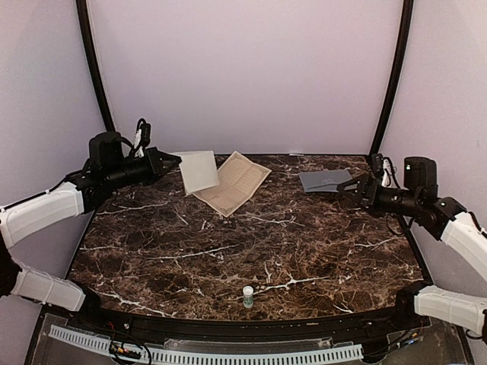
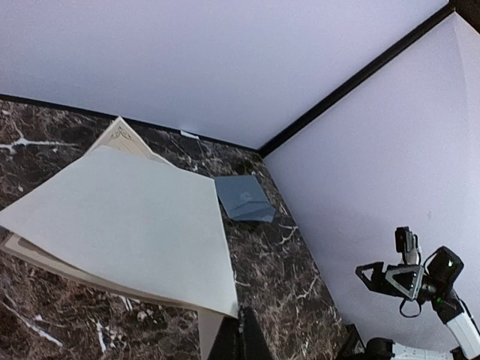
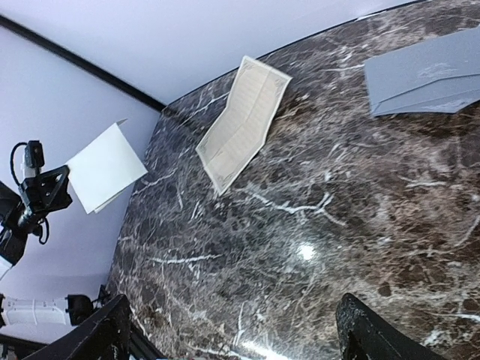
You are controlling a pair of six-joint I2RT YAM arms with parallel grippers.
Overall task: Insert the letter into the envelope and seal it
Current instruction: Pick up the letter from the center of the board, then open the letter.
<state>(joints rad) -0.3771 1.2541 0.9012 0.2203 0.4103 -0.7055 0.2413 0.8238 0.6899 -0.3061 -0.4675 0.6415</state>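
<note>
We see the envelope, slate-grey and flat, lying at the far right of the dark marble table, well apart from the papers; we cannot tell whether anything is inside it. The right gripper hovers just beside its right end, jaws spread wide and holding nothing, with the arm stretched high over the table. On the far left, the left gripper is clamped tight on the edge of a folded white sheet, raised above the table beside the tan printed sheet lying there.
</note>
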